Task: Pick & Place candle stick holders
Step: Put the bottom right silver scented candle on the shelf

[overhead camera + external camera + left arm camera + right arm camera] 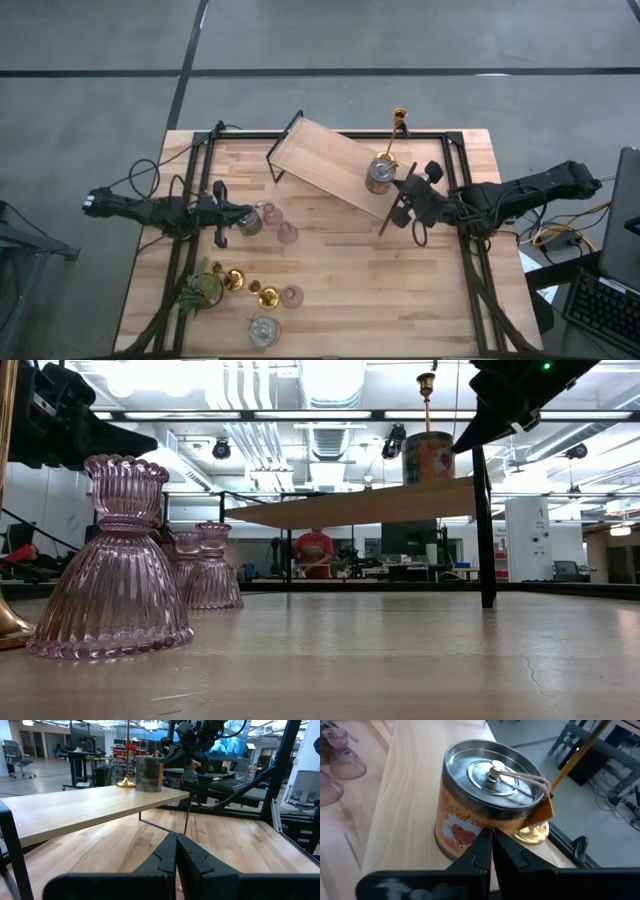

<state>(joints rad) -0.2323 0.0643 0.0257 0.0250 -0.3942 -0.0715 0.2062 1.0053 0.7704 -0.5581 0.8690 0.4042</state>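
Both tools are closed on nothing: the right tool [404,190] hovers by the gold candlestick [392,137] already on the raised shelf [318,160] upper centre, while the left tool [243,215] waits near pink cups [287,233] on the desk [380,290].

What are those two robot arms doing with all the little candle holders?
They are sorting candle holders on a wooden table. A gold candlestick and a lidded tin stand on the raised shelf. The right gripper, shut and empty, sits beside the tin. The left gripper, also shut, waits near the pink glass cups.
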